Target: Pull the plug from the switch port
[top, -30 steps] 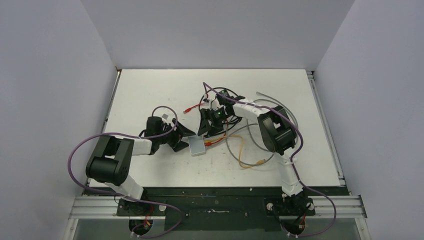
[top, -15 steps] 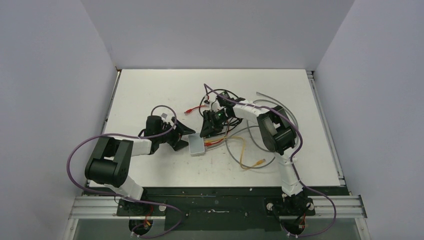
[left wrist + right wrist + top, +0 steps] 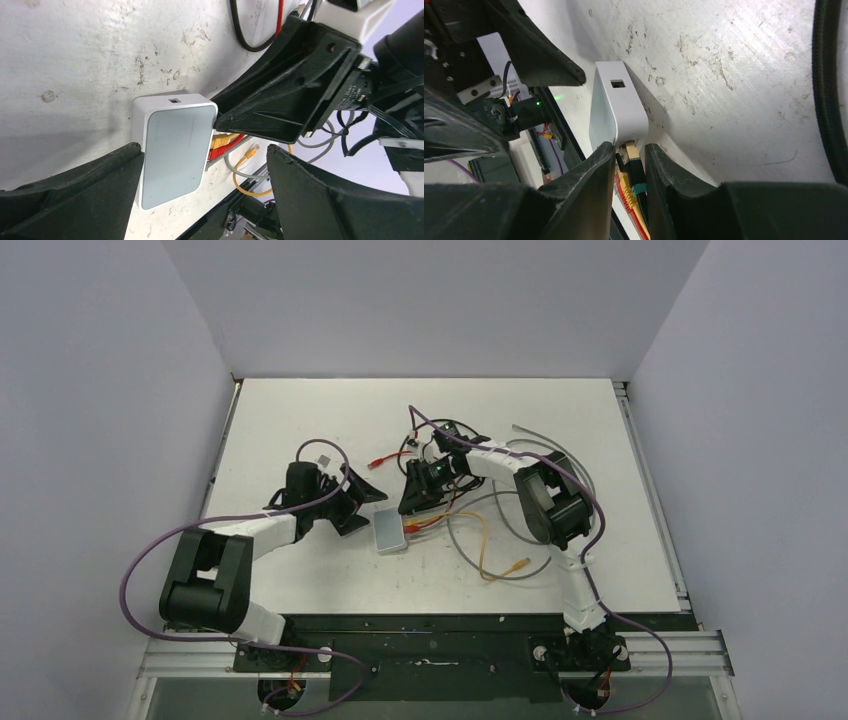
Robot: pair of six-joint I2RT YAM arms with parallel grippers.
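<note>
Left pincer has sprung wide and empty left of centre, right pincer has nipped onto the plug, which is still seated in the switch port of the box, pull yet to come

There is a grey-white box, a yellow cable, a red cable.

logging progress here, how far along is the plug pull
Done: the right pincer is at the edge of the box, one finger either side of the plug.
In hand: it looks clamped on the plug. The left pincer is open around the box and is not gripping it.
Left: the plug sits fully in the box, so the pull itself is not yet done.
</note>
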